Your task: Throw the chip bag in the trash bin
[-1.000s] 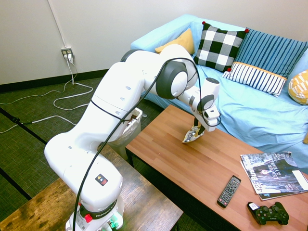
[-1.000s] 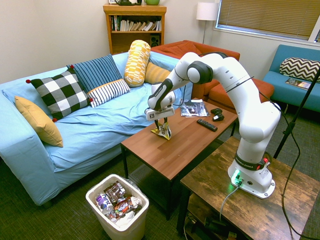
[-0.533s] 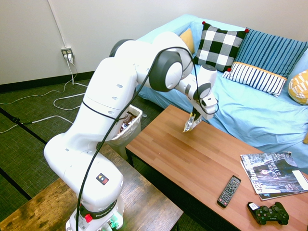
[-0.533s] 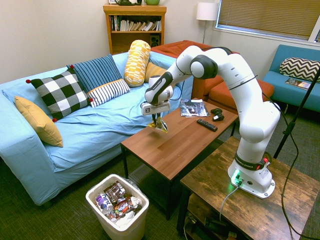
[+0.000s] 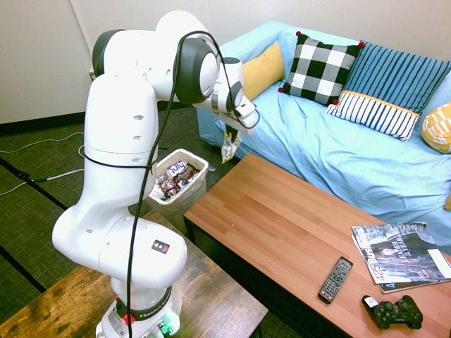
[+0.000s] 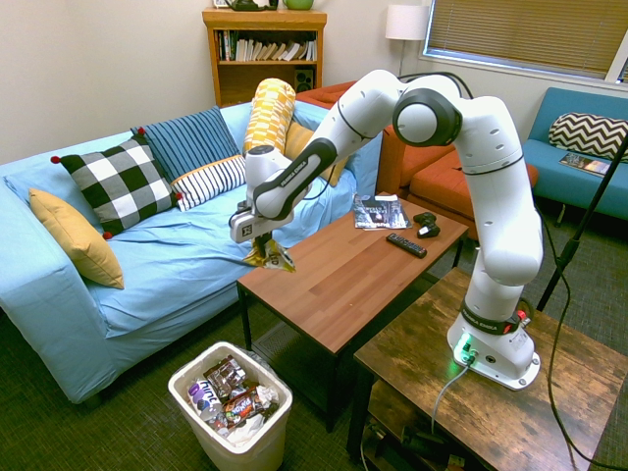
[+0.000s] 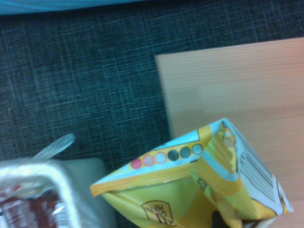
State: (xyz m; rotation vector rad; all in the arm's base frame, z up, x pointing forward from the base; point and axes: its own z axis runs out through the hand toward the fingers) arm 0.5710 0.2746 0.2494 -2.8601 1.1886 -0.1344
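Note:
The yellow-and-white chip bag (image 6: 268, 257) dangles from my gripper (image 6: 261, 242), which is shut on its top edge. It hangs in the air over the near-sofa corner of the wooden coffee table (image 6: 343, 275). From the other side the chip bag (image 5: 228, 146) hangs under the gripper (image 5: 230, 135), just past the table's end. The wrist view shows the bag (image 7: 190, 190) close up with the table corner (image 7: 228, 90) behind it. The white trash bin (image 6: 231, 407) stands on the carpet below and in front of the table end, filled with wrappers; the trash bin (image 5: 176, 179) sits left of the bag.
A blue sofa (image 6: 147, 245) with several cushions lies just behind the bag. A remote (image 5: 335, 279), a game controller (image 5: 393, 313) and magazines (image 5: 398, 257) sit at the table's far end. A darker wooden table (image 6: 471, 392) bears the arm.
The arm swung the chip bag up off the table middle and across to the table's end near the sofa, closer to the bin. The bag stays gripped.

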